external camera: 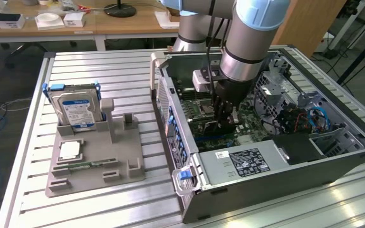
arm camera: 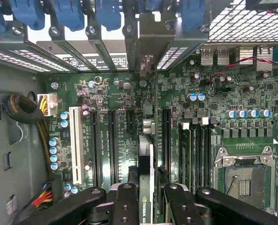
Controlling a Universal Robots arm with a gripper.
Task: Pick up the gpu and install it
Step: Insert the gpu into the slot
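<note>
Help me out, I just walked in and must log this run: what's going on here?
The robot arm's gripper is shut on the gpu, holding it edge-on inside the open computer case, over the motherboard. It runs parallel to the long slots; whether it is seated cannot be told. The hard drive stands in the grey holder on the table.

In the wrist view the gpu (arm camera: 146,178) shows just its thin edge. It and the fingers (arm camera: 126,204) run off the picture. In the exterior view the arm (external camera: 246,42) is cut off up top, and the words on the power supply label (external camera: 249,161) are too small to read.
</note>
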